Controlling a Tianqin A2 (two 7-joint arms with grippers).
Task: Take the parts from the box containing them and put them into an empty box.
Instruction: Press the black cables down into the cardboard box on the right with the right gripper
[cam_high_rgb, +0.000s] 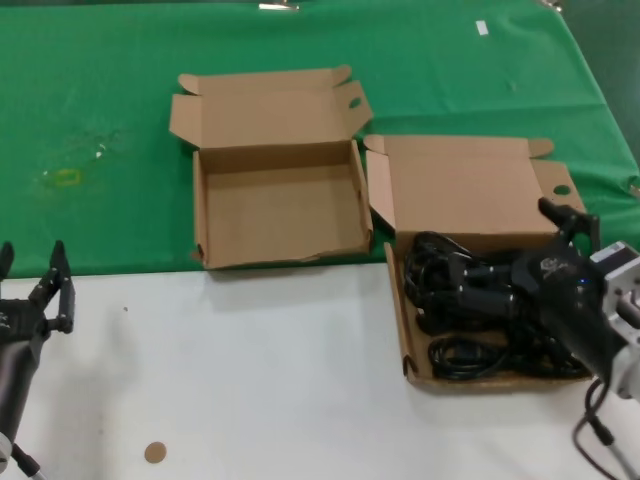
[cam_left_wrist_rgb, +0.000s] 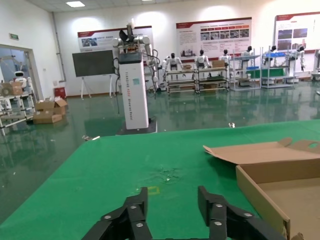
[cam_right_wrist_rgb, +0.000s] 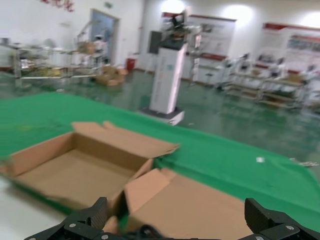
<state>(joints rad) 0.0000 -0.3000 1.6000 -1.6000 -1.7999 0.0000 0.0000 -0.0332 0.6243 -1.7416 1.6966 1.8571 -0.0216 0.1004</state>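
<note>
The box with the parts (cam_high_rgb: 404, 330) stands open at the right, with a small round hole (cam_high_rgb: 561, 189) in its lid flap. Black cord bundles (cam_high_rgb: 455, 355) fill it; a bit of cord shows in the right wrist view (cam_right_wrist_rgb: 145, 232). My right gripper (cam_high_rgb: 500, 268) is low over these cords, open wide (cam_right_wrist_rgb: 177, 220), holding nothing. The empty box (cam_high_rgb: 275, 215) stands open at centre-left, with an oval hole (cam_high_rgb: 353, 103) in its flap; it also shows in the right wrist view (cam_right_wrist_rgb: 70, 172). My left gripper (cam_high_rgb: 32, 275) is parked at the far left, open (cam_left_wrist_rgb: 173, 207) and empty.
The box with the cords straddles the line between the green cloth (cam_high_rgb: 100, 100) behind and the white table (cam_high_rgb: 250, 370) in front. A small brown disc (cam_high_rgb: 154, 452) lies on the white table near the front. A yellow mark (cam_high_rgb: 65, 177) is on the cloth at the left.
</note>
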